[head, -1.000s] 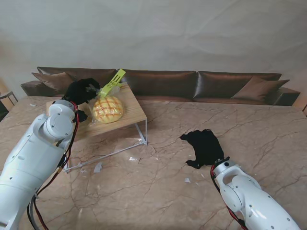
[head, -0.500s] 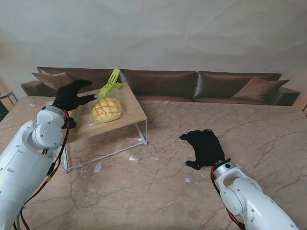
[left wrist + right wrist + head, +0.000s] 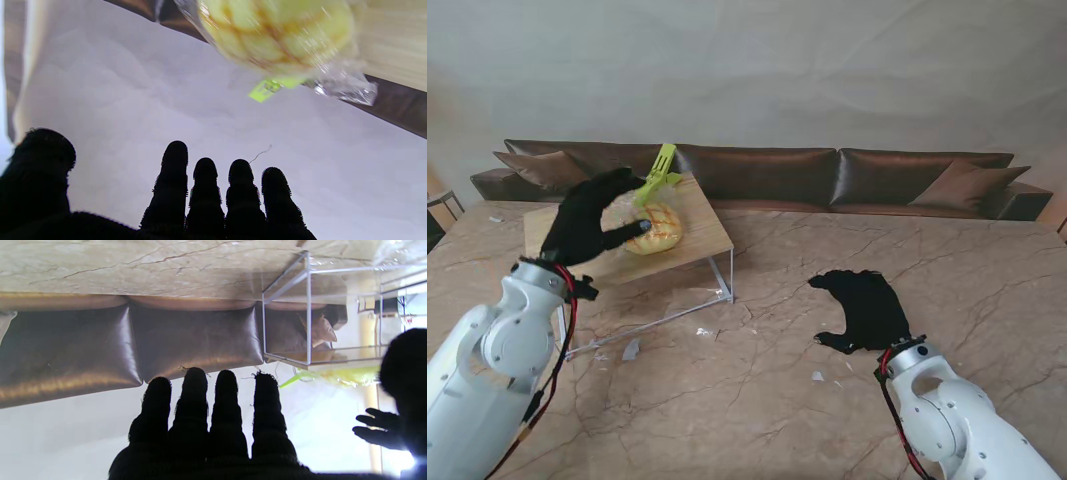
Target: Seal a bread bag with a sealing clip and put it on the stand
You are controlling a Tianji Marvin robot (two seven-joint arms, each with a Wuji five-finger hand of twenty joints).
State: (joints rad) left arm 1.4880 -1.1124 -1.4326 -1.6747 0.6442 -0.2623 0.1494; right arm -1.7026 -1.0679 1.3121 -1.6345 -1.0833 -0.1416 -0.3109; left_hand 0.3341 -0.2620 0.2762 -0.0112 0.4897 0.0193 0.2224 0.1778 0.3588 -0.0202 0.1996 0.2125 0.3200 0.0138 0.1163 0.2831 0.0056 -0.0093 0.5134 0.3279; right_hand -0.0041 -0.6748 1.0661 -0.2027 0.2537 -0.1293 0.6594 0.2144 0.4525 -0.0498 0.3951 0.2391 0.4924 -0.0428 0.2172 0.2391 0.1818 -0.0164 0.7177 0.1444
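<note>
Your left robot hand (image 3: 590, 222) hovers over near-left part of stand (image 3: 702, 235), fingers (image 3: 175, 186) spread, thumb pointing toward bread bag (image 3: 653, 228); grasps nothing. Bread bag lies on stand's wooden top, green sealing clip (image 3: 658, 172) clamped at far end of bag, sticking up. Left wrist view: bag (image 3: 277, 33) and clip (image 3: 265, 90) clear of fingertips. Your right robot hand (image 3: 867, 310) flat, fingers extended, released, low over marble counter (image 3: 757, 390), well apart from stand.
</note>
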